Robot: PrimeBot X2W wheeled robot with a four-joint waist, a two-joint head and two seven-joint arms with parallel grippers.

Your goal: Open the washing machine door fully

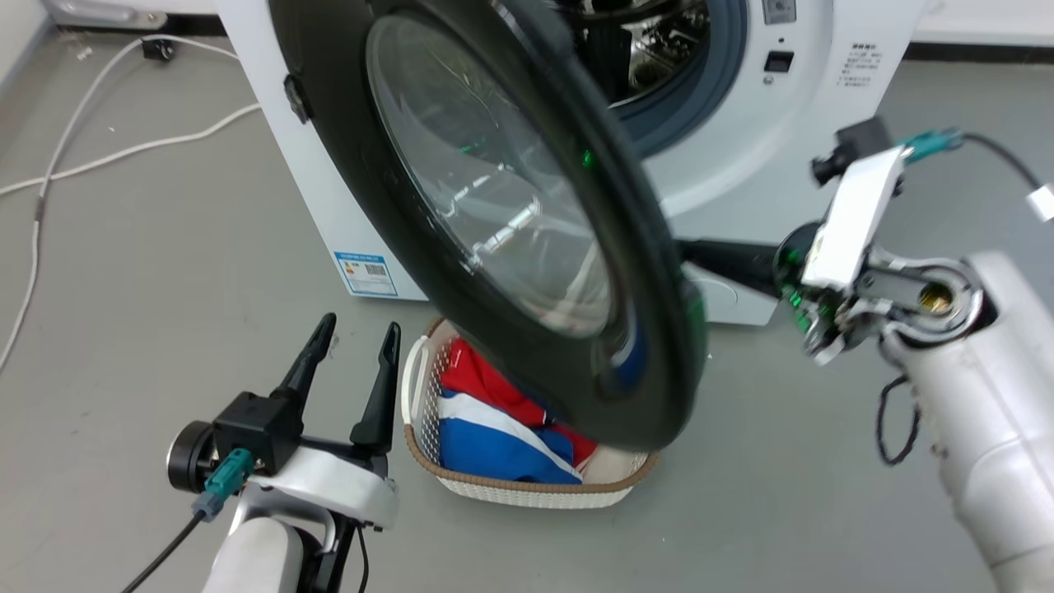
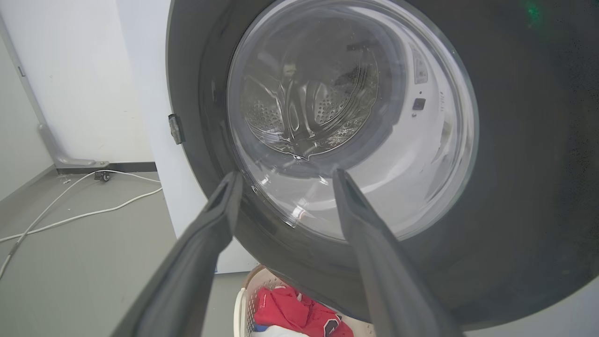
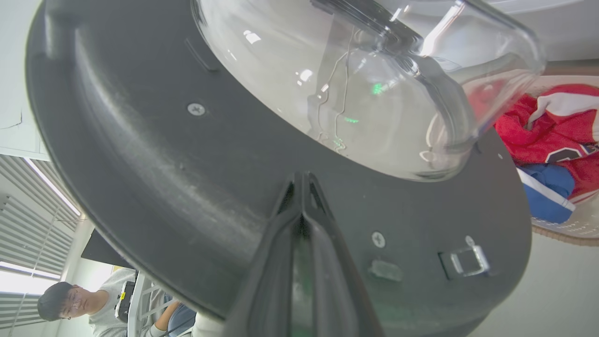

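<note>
the right gripper, fingers pinched together with nothing between them, sets its tips against the black inner rim of the washing machine door, just beside the glass bowl. the door stands swung out from the white washer, over a laundry basket. the left gripper, fingers spread and empty, sits low beside the basket, apart from the door's outer face.
</note>
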